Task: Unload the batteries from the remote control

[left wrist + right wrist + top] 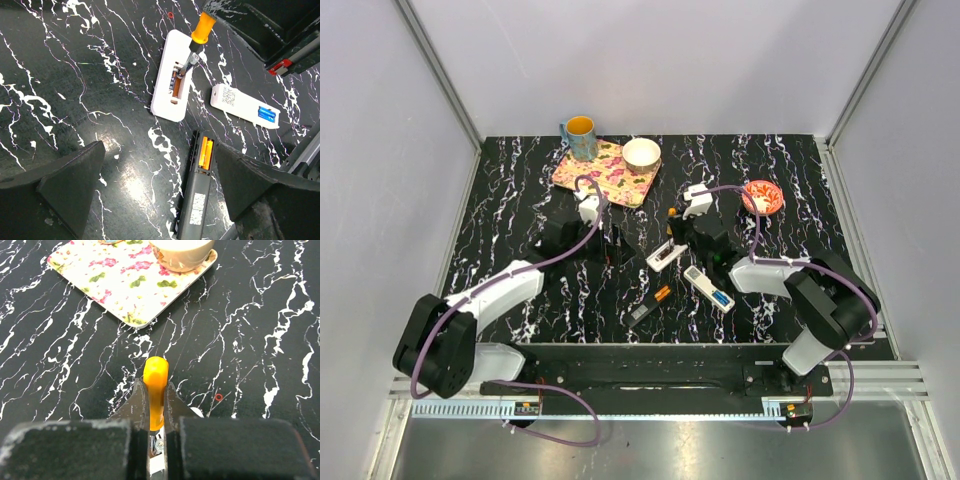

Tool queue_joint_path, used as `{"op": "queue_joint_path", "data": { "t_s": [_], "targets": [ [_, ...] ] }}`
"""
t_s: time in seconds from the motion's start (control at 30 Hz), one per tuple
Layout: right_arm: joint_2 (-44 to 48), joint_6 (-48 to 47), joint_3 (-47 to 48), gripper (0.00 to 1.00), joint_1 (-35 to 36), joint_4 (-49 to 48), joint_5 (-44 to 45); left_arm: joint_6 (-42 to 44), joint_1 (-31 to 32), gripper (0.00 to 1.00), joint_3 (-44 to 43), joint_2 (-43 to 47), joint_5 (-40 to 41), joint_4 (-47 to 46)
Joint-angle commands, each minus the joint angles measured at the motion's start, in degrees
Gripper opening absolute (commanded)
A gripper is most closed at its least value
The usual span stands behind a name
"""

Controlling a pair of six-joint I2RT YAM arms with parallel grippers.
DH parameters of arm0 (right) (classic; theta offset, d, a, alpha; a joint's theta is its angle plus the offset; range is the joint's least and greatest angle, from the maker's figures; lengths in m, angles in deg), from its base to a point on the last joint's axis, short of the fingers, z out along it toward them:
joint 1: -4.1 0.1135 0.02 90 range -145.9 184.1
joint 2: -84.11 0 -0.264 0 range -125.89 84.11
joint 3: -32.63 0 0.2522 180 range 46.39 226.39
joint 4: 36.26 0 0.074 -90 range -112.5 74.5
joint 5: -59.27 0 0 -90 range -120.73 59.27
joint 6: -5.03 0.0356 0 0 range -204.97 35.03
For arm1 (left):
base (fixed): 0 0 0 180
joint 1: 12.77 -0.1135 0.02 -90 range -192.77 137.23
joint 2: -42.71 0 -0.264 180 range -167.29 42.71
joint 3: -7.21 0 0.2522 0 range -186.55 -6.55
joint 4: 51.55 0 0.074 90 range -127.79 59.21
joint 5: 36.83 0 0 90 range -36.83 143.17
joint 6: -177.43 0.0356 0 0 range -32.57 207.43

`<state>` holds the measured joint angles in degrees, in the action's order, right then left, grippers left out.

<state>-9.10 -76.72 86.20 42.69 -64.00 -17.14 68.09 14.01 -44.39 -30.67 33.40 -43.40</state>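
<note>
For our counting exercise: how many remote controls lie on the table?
3. One white remote with the screwdriver tip in it; a second white remote beside it, holding blue batteries; a dark remote holding orange batteries, apart from both. More may be hidden.

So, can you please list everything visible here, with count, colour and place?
first remote: one, white, table centre, compartment open
second remote: one, white, to its right
dark remote: one, dark grey, nearest the bases
blue batteries: apparently two, in second remote
orange batteries: apparently two, in dark remote
screwdriver: one, orange handle, tip in first remote
tray: one, floral, far left
mug: one, blue, tray's far corner
bowl: one, white, on tray
dish: one, red, far right
left pincer: open, over bare table left of first remote
right pincer: shut on screwdriver
</note>
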Motion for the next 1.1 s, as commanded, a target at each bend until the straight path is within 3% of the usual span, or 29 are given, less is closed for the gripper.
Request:
{"op": "queue_joint_path", "data": {
  "t_s": [0.0, 0.33, 0.73, 1.07],
  "targets": [
    [2.9, -3.8, 0.8, 0.00, 0.3, 0.7, 4.2, 1.0, -0.3, 0.97, -1.2, -1.0, -1.7, -1.3],
    [2.9, -5.1, 0.3, 0.00, -1.1, 2.4, 7.5, 1.1, -0.3, 0.96, -1.5, -3.6, -2.6, -2.0],
    [9.0, -3.2, -2.4, 0.00, -3.5, 2.9, 5.8, 1.2, -0.3, 0.95, -1.6, -5.9, -3.3, -2.9],
    [7.8, -1.7, -2.7, 0.00, -5.1, 4.2, 5.6, 1.3, -0.2, 0.94, -1.8, -7.4, -3.5, -3.5]
  ]
}}
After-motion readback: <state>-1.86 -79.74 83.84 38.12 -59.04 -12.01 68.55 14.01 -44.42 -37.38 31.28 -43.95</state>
